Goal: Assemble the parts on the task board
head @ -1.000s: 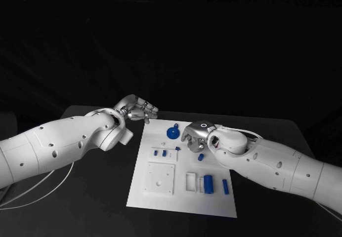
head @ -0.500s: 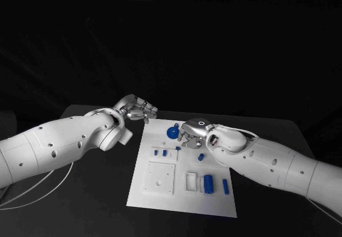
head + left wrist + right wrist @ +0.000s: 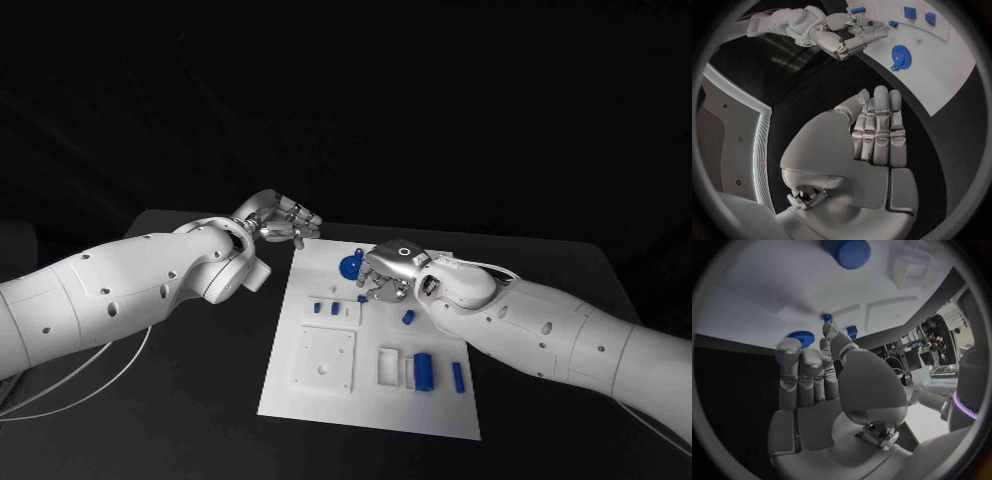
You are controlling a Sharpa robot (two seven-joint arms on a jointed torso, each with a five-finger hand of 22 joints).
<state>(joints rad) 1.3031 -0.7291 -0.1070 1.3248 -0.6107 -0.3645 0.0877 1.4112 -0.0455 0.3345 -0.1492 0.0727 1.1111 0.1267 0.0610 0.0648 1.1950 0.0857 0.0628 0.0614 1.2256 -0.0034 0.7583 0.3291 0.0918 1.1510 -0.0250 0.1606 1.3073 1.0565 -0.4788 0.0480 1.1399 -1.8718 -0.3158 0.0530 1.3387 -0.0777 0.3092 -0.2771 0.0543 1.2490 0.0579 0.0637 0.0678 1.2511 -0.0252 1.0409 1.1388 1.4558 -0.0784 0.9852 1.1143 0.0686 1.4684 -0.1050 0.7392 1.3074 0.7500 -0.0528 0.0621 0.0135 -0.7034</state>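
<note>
The white task board [image 3: 361, 395] lies in the middle of the black table. A blue gear [image 3: 351, 266] stands near its far edge and shows again as a gear [image 3: 900, 55] in the left wrist view. My right hand [image 3: 387, 272] hangs just right of the gear, fingers pointing down at the board, with nothing seen in them. A small blue peg [image 3: 361, 298] sits on the board just under those fingers and lies beyond the thumb tip as a peg [image 3: 827, 317]. My left hand [image 3: 281, 222] hovers off the board's far left corner, holding nothing.
Two small blue blocks [image 3: 325, 309] sit mid-board and a short blue piece [image 3: 408, 318] lies by my right forearm. A blue cylinder [image 3: 423, 370] and a slim blue bar [image 3: 457, 375] lie near the board's front right. A raised white square plate [image 3: 323, 360] takes its front left.
My right hand has shifted left along the board toward the blue gear. The left hand has stayed where it was.
</note>
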